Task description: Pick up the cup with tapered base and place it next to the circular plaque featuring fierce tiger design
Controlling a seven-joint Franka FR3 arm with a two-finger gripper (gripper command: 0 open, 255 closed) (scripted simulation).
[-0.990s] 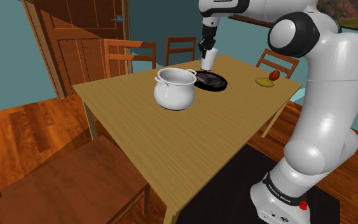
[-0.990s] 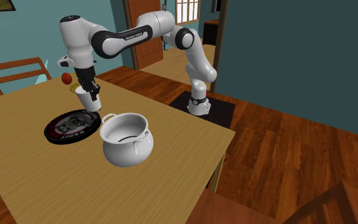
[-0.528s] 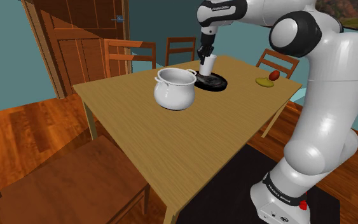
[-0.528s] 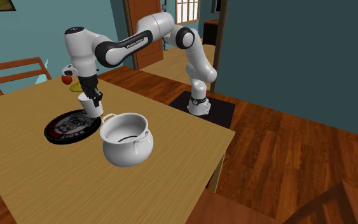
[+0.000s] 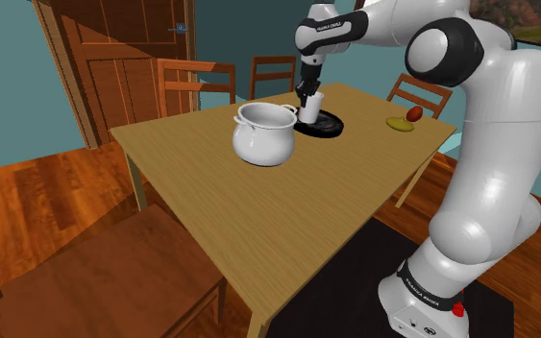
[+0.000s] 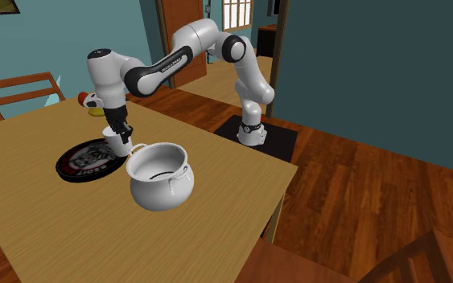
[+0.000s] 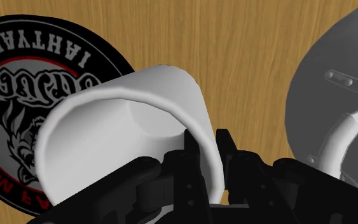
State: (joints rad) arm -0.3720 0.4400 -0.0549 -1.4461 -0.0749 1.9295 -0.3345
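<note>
While the arm reaches down over the wooden table [image 5: 258, 216], the black gripper [image 7: 206, 145] is pinched on the wall of the white cup [image 7: 123, 127] - one finger inside the rim, the other outside it. The cup hangs mouth up and narrows toward its base.

The cup is at the edge of the round tiger plaque [image 6: 86, 159], on the side that faces the white two-handled pot [image 6: 160, 177]. In the wrist view its outline overlaps the plaque's rim. I cannot tell whether its base touches the table.

The plaque lies flat on the wood. It is black, with a red ring, white lettering and a grey tiger face.

The pot stands just beside the plaque, its near handle close to the cup - contact between them cannot be judged.

A red round object [image 5: 413, 114] beside a yellowish object [image 5: 398, 124] sits well apart from the plaque, on the side away from the pot.
</note>
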